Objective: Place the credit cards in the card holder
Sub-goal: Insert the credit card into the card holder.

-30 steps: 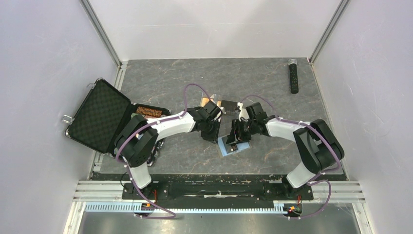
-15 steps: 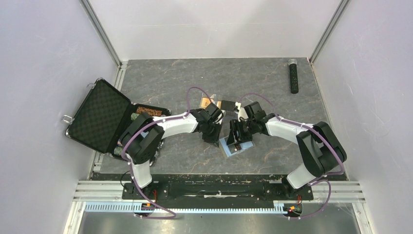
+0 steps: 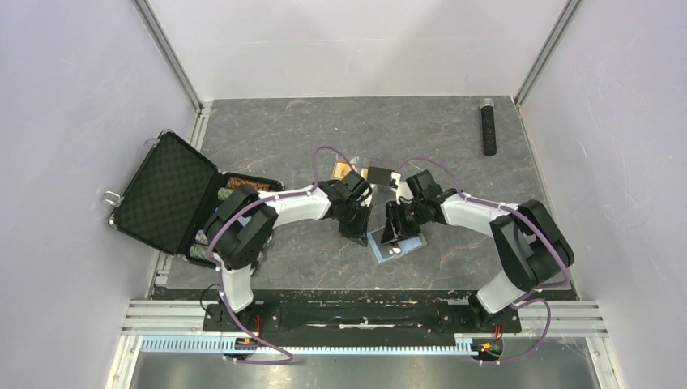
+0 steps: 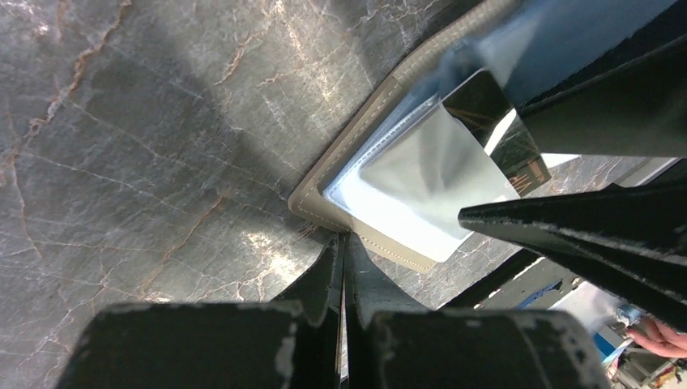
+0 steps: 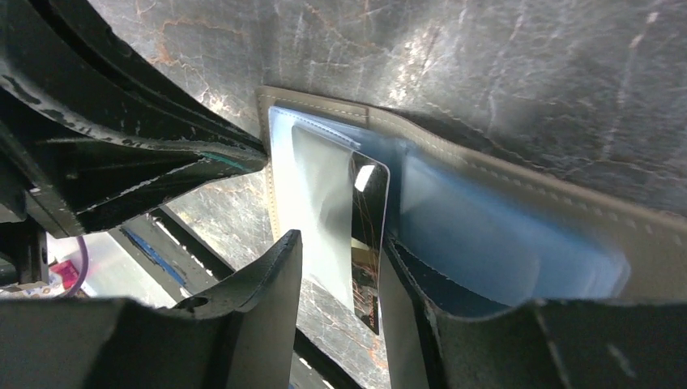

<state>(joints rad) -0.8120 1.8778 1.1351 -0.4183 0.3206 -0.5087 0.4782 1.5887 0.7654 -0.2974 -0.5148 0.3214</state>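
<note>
Marbled table (image 3: 324, 138), card holder (image 3: 409, 243) near centre

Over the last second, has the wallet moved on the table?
Yes, slightly. The open wallet has slid a little to the right, away from the black case at the table's left side.

Taupe card holder (image 5: 518, 182) lined pale blue, grey marbled table (image 4: 121, 121), card (image 5: 369, 235) black
</note>
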